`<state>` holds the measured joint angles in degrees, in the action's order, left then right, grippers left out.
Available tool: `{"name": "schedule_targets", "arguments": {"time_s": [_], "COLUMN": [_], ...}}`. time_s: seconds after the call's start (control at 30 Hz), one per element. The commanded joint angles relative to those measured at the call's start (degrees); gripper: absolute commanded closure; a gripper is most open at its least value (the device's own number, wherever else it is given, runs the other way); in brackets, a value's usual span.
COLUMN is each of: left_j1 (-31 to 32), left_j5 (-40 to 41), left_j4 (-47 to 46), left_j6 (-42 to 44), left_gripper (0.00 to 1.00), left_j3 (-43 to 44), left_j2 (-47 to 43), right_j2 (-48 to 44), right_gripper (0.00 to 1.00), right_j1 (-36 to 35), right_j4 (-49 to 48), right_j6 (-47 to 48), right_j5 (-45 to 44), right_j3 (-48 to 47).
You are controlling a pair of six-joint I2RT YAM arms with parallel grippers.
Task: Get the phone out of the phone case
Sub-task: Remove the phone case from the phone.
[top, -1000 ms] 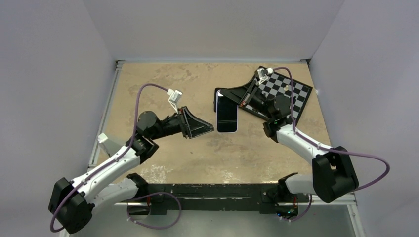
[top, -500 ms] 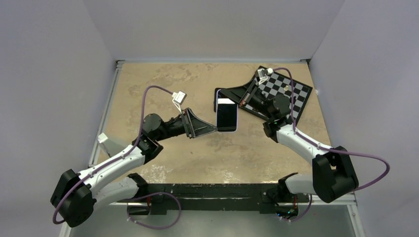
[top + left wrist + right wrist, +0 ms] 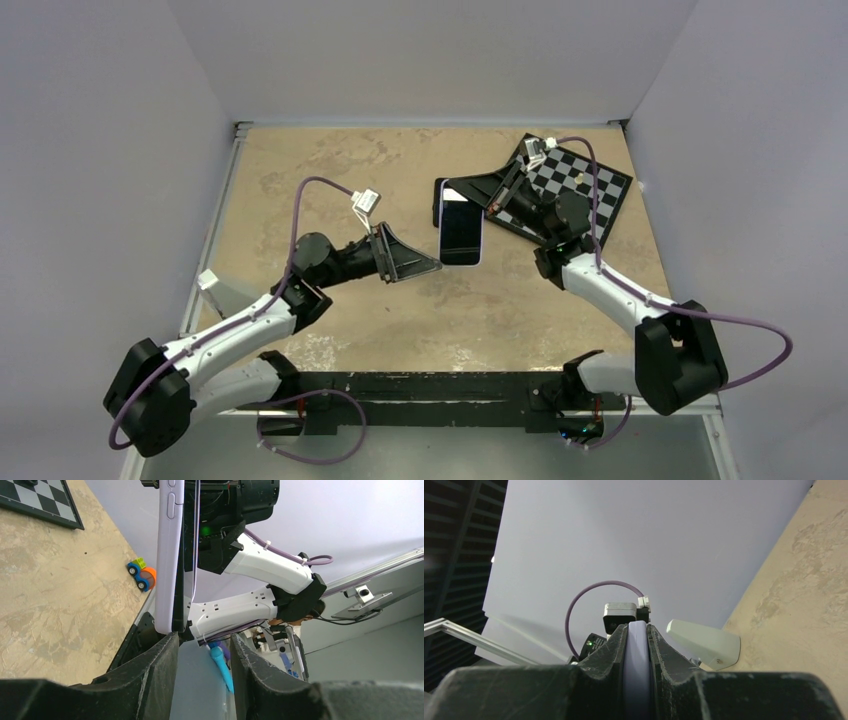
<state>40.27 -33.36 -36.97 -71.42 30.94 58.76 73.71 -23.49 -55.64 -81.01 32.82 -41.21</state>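
Nearby: chessboard (image 3: 600,180) beside right pincer (image 3: 447,192), toy car (image 3: 141,575).

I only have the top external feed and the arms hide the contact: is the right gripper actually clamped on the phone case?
Observer: Yes, the right wrist view shows the right gripper shut on the edge of the phone case.
Operator: And the other one?
Observer: The left gripper is open, nothing between its fingers.
Operator: How close is it?
Observer: Seen edge-on, the phone ends just off one fingertip.
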Motion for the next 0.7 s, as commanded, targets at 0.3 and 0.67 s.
{"name": "schedule_targets", "arguments": {"time_s": [0.3,0.67], "left_j1": [0.2,0.2], "left_j5": [3.8,5.4], "left_j4": [-3.5,-1.8], "left_j6": [-1.7,-2.5], "left_gripper": [0.53,0.54], "left_j3": [3.3,5.2], "left_j2": [4.1,7.9], "right_j2": [-2.3,-1.1], "right_gripper": [1.00,1.00], "right_j1": [-2.2,-3.7], "right_j4": [-3.4,-15.3], "right_j6": [-1.2,-9.1], "right_j5": [-2.0,-1.6], "right_j3": [-1.4,1.2]}}
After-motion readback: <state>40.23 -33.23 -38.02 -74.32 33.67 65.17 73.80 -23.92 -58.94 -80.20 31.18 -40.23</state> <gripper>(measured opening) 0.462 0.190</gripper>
